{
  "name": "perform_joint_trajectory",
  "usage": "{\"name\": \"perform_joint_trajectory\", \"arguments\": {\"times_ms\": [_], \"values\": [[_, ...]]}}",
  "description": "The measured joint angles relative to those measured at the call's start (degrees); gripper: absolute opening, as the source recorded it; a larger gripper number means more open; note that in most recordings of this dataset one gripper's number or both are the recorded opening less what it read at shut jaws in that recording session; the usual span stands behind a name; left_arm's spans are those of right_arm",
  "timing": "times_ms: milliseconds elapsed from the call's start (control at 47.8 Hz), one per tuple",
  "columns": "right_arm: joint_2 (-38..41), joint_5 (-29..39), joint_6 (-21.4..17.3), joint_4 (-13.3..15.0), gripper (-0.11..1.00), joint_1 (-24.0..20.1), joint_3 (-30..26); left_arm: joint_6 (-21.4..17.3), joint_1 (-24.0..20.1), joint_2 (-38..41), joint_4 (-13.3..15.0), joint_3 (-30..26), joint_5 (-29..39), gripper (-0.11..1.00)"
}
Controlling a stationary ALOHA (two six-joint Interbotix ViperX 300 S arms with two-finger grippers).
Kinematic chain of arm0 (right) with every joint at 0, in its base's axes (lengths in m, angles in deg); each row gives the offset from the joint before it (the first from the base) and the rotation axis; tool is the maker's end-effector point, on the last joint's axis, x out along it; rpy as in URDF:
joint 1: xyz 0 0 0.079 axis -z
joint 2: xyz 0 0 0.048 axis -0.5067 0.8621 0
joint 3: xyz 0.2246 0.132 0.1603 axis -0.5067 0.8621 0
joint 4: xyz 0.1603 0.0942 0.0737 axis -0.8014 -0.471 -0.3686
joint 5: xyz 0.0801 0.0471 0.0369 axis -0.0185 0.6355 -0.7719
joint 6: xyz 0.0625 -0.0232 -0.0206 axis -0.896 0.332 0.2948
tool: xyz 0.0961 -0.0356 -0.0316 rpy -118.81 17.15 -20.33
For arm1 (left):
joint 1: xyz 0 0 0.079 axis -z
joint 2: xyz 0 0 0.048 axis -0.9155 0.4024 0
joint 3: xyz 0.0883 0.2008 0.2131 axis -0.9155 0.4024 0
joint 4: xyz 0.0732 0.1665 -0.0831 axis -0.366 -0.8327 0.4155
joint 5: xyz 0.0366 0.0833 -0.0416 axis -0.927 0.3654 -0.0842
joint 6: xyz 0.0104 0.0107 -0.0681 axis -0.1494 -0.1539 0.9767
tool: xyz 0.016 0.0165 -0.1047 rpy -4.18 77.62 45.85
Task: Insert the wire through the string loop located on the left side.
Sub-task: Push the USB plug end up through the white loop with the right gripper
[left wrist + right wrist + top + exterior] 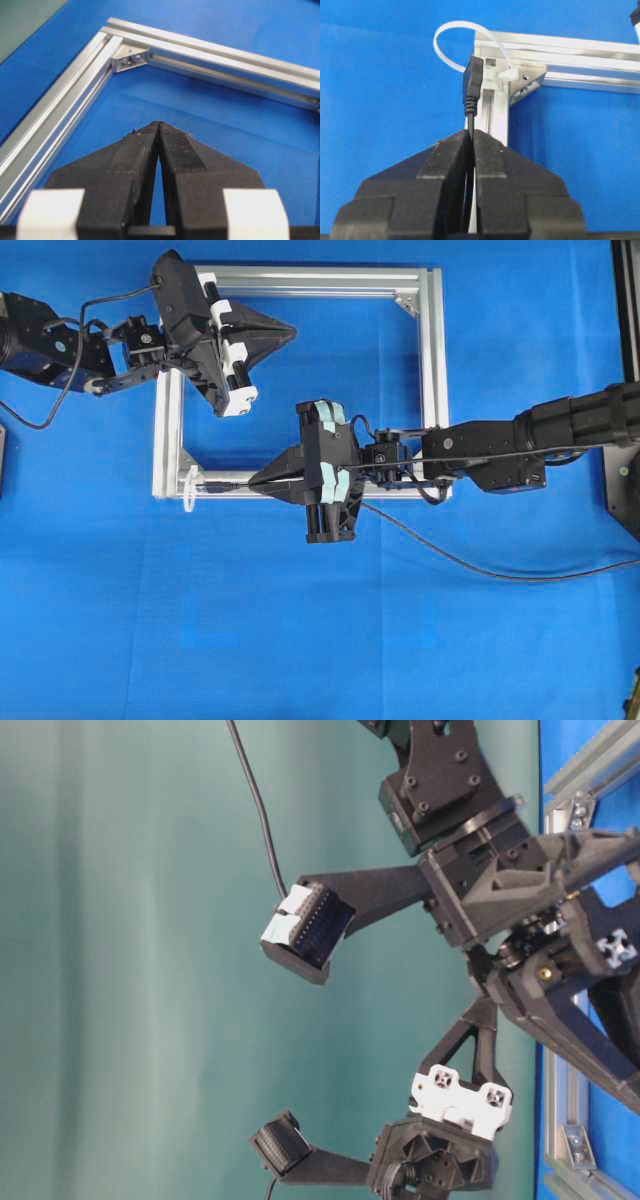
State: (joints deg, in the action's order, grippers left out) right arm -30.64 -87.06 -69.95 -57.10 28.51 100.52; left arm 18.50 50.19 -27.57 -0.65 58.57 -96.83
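Observation:
My right gripper (252, 480) (471, 132) is shut on the wire (470, 117), pinching the thin black cable just behind its plug (472, 80). The plug (214, 481) points left along the frame's near rail, its tip right at the white string loop (190, 490) (462, 21) tied to the frame's near-left corner. Whether the tip has entered the loop is not clear. The rest of the wire (480, 570) trails right across the blue mat. My left gripper (293, 332) (158, 124) is shut and empty, hovering inside the frame's far-left part.
The silver aluminium frame (432, 360) (210, 50) (570, 47) lies flat on the blue mat. Its corner bracket (522, 87) sits just inside the near-left corner. A black upright (625, 300) stands at the far right edge.

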Motion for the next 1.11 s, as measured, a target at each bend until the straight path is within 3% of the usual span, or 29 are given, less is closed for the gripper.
{"name": "perform_joint_trajectory", "arguments": {"times_ms": [293, 775, 1110], "values": [[2.6, 0.0, 0.0, 0.0, -0.1, -0.1, -2.9, 0.0, 0.0, 0.0, 0.0, 0.0, 0.0, 0.0], [10.3, 2.5, 0.2, 0.1, -0.1, -0.3, -13.7, 0.2, 0.0, 0.1, 0.0, 0.0, 0.0, 0.0], [10.7, 3.4, 0.0, 0.1, -0.1, -0.3, -14.8, 0.2, 0.0, 0.1, 0.0, 0.0, 0.0, 0.0]]}}
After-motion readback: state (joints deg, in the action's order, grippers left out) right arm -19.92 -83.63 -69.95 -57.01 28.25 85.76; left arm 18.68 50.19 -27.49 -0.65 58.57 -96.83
